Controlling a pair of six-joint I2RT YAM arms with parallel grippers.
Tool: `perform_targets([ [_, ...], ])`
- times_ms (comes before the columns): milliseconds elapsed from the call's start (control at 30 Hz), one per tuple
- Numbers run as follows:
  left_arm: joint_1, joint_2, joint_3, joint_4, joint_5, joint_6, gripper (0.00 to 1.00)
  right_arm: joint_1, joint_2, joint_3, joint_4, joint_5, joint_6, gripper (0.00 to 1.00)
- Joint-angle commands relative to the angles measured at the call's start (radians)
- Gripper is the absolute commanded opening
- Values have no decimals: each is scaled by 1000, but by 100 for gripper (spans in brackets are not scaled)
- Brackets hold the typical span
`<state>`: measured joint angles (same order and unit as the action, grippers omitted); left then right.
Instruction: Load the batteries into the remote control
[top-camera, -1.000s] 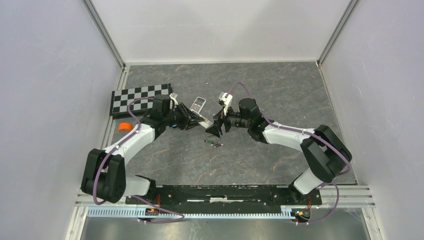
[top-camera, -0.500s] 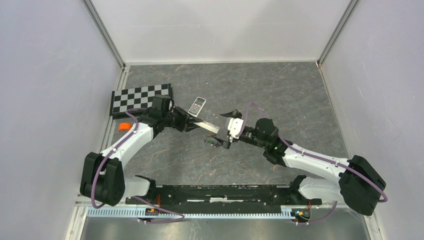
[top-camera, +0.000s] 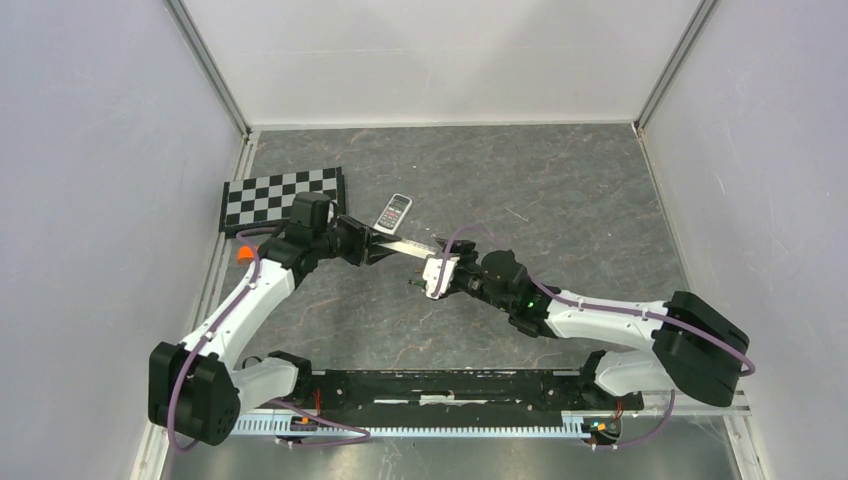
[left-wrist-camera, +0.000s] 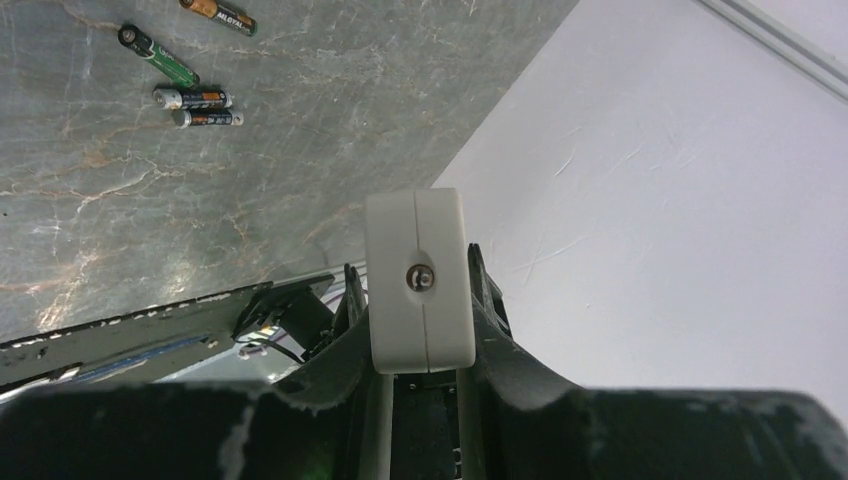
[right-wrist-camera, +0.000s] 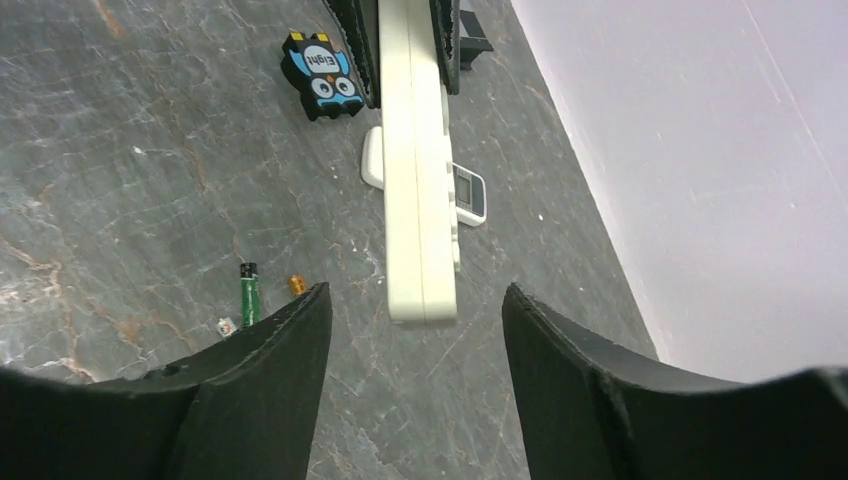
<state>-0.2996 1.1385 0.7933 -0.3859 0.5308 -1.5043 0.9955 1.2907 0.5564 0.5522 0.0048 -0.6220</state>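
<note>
The left gripper (top-camera: 378, 245) was clamped on the white remote control (right-wrist-camera: 418, 180), holding it edge-on above the table (top-camera: 560, 200), while the right gripper (right-wrist-camera: 415, 297) hung near its free end with jaws spread, gripping nothing, and the batteries (left-wrist-camera: 193, 98) lay loose on the table beneath.

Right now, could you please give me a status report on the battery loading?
Left gripper shut on white remote, held aloft. Right gripper open, empty, near batteries. Batteries loose on table. Nothing blocking them.
</note>
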Motion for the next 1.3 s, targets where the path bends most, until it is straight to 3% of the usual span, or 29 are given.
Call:
perform_targets([
  [0,1,-39,26,-22,4,-71,2,20,20,68,31,69,-60,66],
  [367,1,-57,17,-44,-3,-70,2,28,43,81,102,14,-61,61],
  [567,0,-65,20,-59,-7,-58,2,31,59,92,110,14,-57,42],
  [667,1,-66,21,-62,-8,-53,2,31,66,107,100,8,-52,24],
  [767,1,-69,27,-62,-17,-38,24,31,66,123,89,8,-40,7],
  [867,1,-74,51,-63,-46,13,71,31,58,129,98,9,-2,3],
  [933,5,-66,72,-53,-57,72,94,28,48,132,106,17,31,2],
  [967,9,-61,86,-38,-57,124,100,25,44,137,110,23,62,1],
  [1100,37,-47,145,-32,-64,297,100,-21,15,174,87,53,289,0],
  [1267,56,-103,222,79,-95,528,100,-118,11,326,-142,19,601,1],
])
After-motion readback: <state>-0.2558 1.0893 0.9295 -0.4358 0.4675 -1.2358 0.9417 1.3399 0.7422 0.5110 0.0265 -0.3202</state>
